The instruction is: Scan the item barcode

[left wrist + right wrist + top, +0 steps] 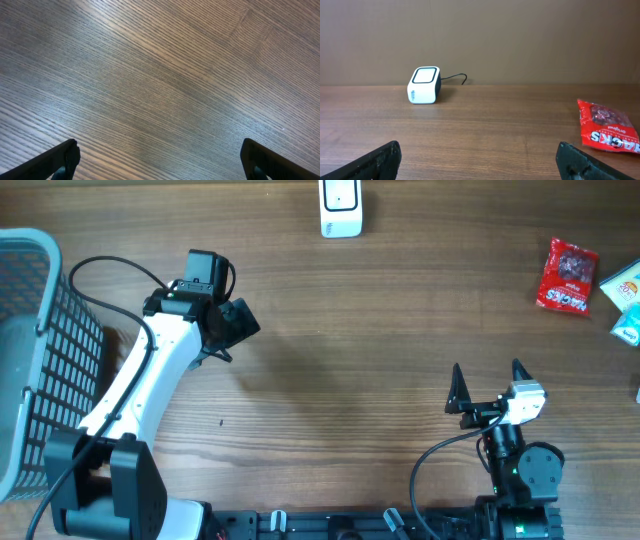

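Lies flat at the far right: red snack bag (568,276), long side pointing away. Sits ahead and right of the right gripper (487,370), much nearer to it than to the left gripper (238,323). Both spread wide, holding nothing. White scanner (340,207) at the far middle.

table (350,330): matt grained wood | snack bag (568,275): glossy plastic
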Motion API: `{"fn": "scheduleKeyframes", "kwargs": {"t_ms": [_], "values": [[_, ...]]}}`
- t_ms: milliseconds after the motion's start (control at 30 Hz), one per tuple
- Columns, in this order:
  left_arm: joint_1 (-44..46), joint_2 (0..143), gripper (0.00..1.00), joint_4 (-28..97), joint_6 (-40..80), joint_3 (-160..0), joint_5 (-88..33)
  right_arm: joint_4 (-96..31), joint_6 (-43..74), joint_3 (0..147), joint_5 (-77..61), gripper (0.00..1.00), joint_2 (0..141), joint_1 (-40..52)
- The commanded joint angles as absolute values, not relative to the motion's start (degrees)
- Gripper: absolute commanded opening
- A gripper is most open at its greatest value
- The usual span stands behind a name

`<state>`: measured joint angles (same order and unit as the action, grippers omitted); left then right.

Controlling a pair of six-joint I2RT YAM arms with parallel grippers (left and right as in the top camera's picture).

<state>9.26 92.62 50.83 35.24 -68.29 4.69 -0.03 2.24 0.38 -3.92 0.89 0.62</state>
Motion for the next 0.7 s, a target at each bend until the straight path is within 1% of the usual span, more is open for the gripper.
{"fn": "scheduleKeyframes", "kwargs": {"t_ms": [0,133,267,300,333,400,467,567,633,667], "values": [[8.99,92.79,1.00,50.85,35.20,-68.10,5.45,0.01,1.52,0.30,-3.03,1.00,0.21,0.78],[8.99,92.77,1.00,50.83,35.20,-68.10,5.48,0.03,1.52,0.30,-3.03,1.00,0.21,0.78],[8.99,88.49,1.00,51.07,34.76,-67.94,5.48,0.01,1.52,0.30,-3.03,1.00,0.21,0.78],[9.19,86.63,1.00,49.80,32.38,-66.96,5.45,0.01,1.52,0.30,-3.05,1.00,0.21,0.78],[9.63,84.18,1.00,46.48,27.46,-64.66,4.97,0.01,1.52,0.30,-3.05,1.00,0.21,0.78],[10.50,76.84,1.00,36.88,14.63,-56.49,-1.52,0.03,1.52,0.30,-3.03,1.00,0.21,0.78],[10.31,67.57,1.00,28.82,6.52,-46.41,-6.20,0.03,1.52,0.30,-3.05,1.00,0.21,0.78],[9.08,51.44,1.00,21.30,0.16,-32.62,-10.09,0.03,1.52,0.30,-3.03,1.00,0.21,0.78],[7.55,42.65,1.00,19.33,-1.98,-26.30,-11.81,0.01,1.52,0.30,-3.05,1.00,0.21,0.78],[5.85,34.98,1.00,18.15,-4.16,-21.21,-12.86,0.01,1.52,0.30,-3.05,1.00,0.21,0.78]]}}
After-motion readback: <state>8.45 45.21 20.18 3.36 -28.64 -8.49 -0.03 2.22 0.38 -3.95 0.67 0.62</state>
